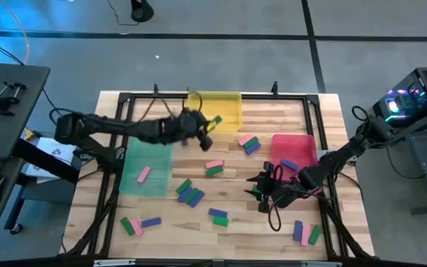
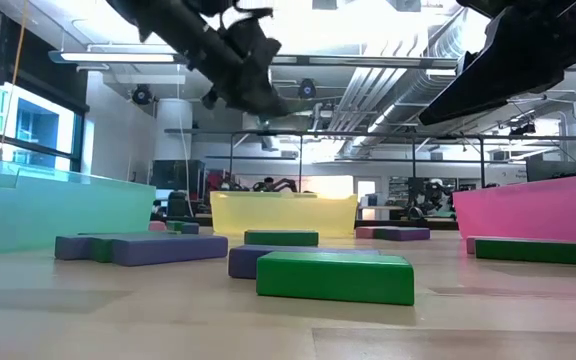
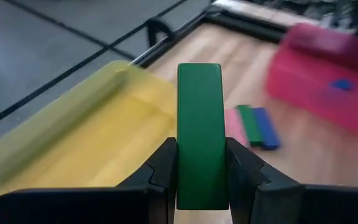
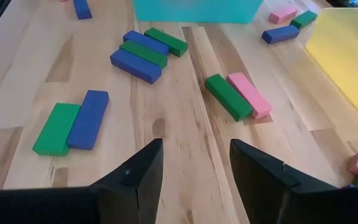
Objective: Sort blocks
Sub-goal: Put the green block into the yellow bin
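Note:
My left gripper (image 1: 206, 126) is shut on a green block (image 3: 199, 112), held in the air over the near edge of the yellow tray (image 1: 217, 107). In the high view the green block (image 1: 215, 120) sticks out past the fingers. My right gripper (image 1: 262, 189) hovers open at the table's right centre, left of the red tray (image 1: 295, 147), with nothing between its fingers (image 4: 138, 171). Loose pink, green and blue blocks lie flat on the wooden table, among them a green and pink pair (image 4: 238, 94) and a green and blue cluster (image 4: 145, 50). My left gripper pinches the green block between its two fingers, on the two long sides near the block's rear end (image 3: 185, 162). The block lies along the fingers and sticks out forward past the fingertips (image 3: 166, 155). It is lifted clear, slanting forward and down over the yellow tray (image 3: 86, 137).
A green tray (image 1: 147, 167) at the left holds a pink block (image 1: 143, 175). A blue block (image 1: 289, 165) lies in the red tray. More blocks lie near the front edge (image 1: 139, 224) and front right (image 1: 306, 233). A black frame (image 1: 199, 95) borders the table.

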Controlling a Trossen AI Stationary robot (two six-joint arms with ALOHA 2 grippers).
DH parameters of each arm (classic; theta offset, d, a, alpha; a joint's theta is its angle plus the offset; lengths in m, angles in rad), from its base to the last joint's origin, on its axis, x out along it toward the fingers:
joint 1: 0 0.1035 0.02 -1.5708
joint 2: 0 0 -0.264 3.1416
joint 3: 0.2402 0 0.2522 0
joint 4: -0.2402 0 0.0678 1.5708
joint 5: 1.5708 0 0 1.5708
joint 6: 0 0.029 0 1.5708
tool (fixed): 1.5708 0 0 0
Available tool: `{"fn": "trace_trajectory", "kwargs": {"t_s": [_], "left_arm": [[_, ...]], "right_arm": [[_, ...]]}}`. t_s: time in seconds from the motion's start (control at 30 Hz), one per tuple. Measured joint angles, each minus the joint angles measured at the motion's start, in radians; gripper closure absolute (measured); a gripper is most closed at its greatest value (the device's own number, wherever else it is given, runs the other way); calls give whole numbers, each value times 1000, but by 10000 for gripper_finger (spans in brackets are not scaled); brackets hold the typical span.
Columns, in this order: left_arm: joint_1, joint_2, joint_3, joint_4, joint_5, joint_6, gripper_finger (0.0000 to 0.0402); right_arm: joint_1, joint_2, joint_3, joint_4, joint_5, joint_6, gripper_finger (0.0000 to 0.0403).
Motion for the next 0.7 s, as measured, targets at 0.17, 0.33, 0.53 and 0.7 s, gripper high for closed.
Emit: {"fn": "trace_trajectory", "kwargs": {"t_s": [0.17,0.33,0.53,0.7], "left_arm": [[188,99,79,-94,151,-1,332],[296,277,173,-189,258,-3,332],[335,456,283,-319,266,17,332],[341,507,319,-323,265,20,300]], "right_arm": [[0,0,0,13,12,-9,233],[0,0,0,12,12,-10,233],[0,0,0,9,12,-4,233],[0,0,0,9,12,-4,233]]}}
